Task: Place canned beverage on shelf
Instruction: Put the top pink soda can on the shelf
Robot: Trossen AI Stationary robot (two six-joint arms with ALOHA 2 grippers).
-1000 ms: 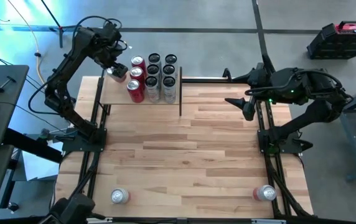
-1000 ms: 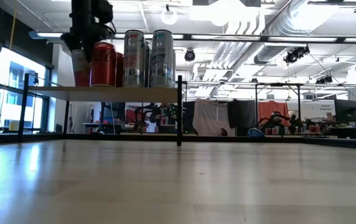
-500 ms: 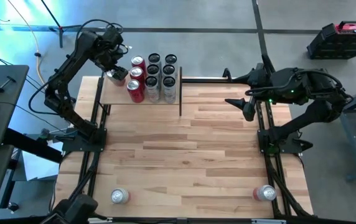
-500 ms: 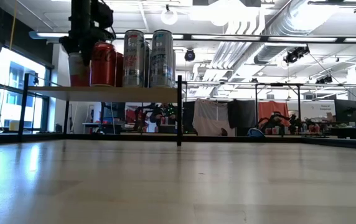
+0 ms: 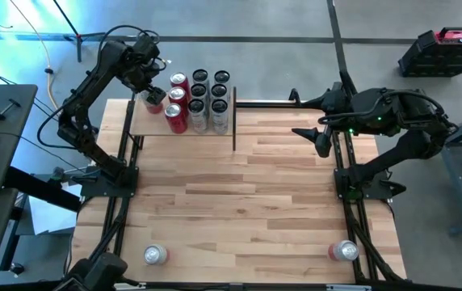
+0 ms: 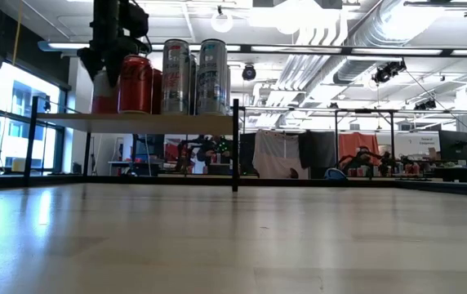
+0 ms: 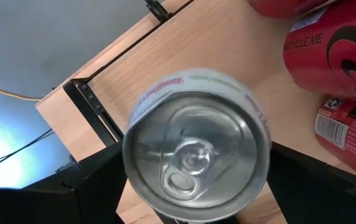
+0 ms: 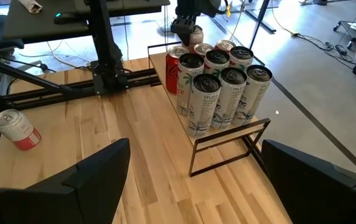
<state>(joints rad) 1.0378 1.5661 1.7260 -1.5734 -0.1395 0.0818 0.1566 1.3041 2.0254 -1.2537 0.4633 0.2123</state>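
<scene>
Right wrist view: cans grouped on shelf

Shelf (image 8: 228,134), black posts, sits at the far end of the wooden desk (image 8: 134,168). Six tall silver cans (image 8: 221,93) stand packed in two rows on it, red cans (image 8: 177,68) just behind them. The left gripper (image 8: 185,25) hangs over the shelf's far end, on a can (image 8: 196,48). One red-and-white can (image 8: 17,129) stands upright on the desk, well apart. Right gripper's dark fingers (image 8: 84,180) spread wide in the foreground, nothing between them.

Black case (image 5: 443,50) on the floor beyond
</scene>
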